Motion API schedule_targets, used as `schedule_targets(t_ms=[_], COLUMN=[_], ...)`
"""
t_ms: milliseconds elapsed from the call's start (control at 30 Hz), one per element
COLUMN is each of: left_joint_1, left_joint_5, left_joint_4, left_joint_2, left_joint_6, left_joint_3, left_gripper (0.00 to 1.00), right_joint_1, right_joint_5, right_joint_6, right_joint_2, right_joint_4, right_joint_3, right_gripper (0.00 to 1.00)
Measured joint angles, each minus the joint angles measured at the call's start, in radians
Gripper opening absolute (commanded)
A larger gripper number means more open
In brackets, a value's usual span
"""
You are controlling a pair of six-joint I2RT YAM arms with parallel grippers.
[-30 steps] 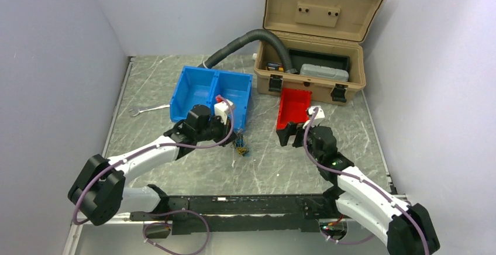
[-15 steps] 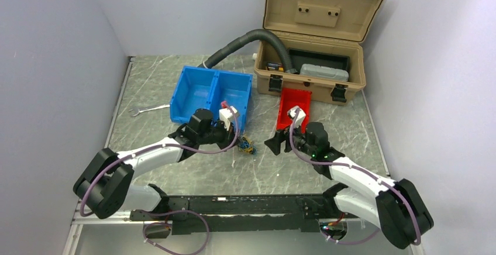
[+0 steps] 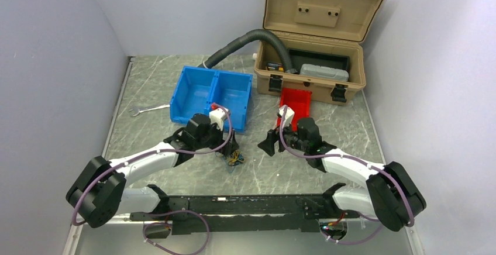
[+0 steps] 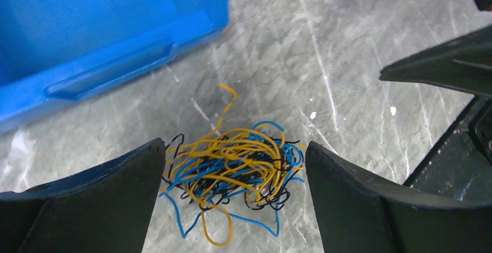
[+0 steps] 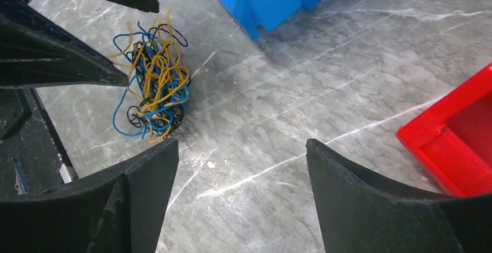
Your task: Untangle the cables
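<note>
So, cables (image 3: pixel 235 158) on marble table (image 3: pixel 263 172) btwn pale walls (image 3: pixel 52 62).

cable tangle (image 4: pixel 232 166) 1 | blue bin (image 3: pixel 202 91) 1 | red bin (image 3: pixel 298 98) 1 | toolbox (image 3: pixel 319 9) 1 | hose (image 3: pixel 234 47) 1 | wrench (image 3: pixel 149 110) 1

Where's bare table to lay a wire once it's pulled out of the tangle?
Bare marble between the wrench and the left arm, and right of the red bin. Crowded where the open left gripper straddles the cables, beside the blue bin.
</note>
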Motion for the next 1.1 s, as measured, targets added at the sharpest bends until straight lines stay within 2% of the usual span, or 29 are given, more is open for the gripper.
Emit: schedule_targets(t_ms=[333,400,433,500,567,600,733,967,1000,1100], left_joint_1=[0.001,0.001,0.001,0.001,0.001,0.002,0.002,0.002,0.002,0.002], left_joint_5=[-0.090,-0.103,-0.108,-0.110,-0.100,-0.087,-0.034,-0.011,-0.013,-0.013], left_joint_4=[-0.056,-0.056,-0.056,-0.053,-0.048,-0.044,-0.038,0.052,0.074,0.156], left_joint_2=[0.170,0.166,0.159,0.138,0.114,0.105,0.100,0.105,0.108,0.116], left_joint_6=[-0.192,-0.218,-0.227,-0.243,-0.247,-0.244,-0.246,-0.364,-0.381,-0.424], left_joint_3=[0.034,0.032,0.028,0.011,-0.006,-0.013,-0.015,-0.015,-0.016,-0.023], left_gripper=[0.87,0.78,0.69,0.37,0.01,0.00,0.00,0.00,0.03,0.47], right_joint_1=[0.024,0.027,0.027,0.029,0.030,0.031,0.035,0.038,0.038,0.039], right_joint_5=[-0.007,-0.006,-0.006,-0.005,-0.003,-0.003,0.003,0.012,0.012,0.014], right_joint_6=[-0.015,-0.018,-0.019,-0.021,-0.022,-0.023,-0.024,-0.024,-0.024,-0.023], right_joint_2=[0.042,0.042,0.042,0.042,0.042,0.042,0.037,-0.005,-0.012,-0.037], right_joint_4=[0.000,0.000,0.000,0.000,0.000,-0.001,-0.001,-0.001,0.000,0.000], right_joint_3=[0.019,0.019,0.019,0.019,0.019,0.019,0.019,0.018,0.017,0.013], right_gripper=[0.81,0.81,0.81,0.81,0.82,0.82,0.82,0.83,0.83,0.84])
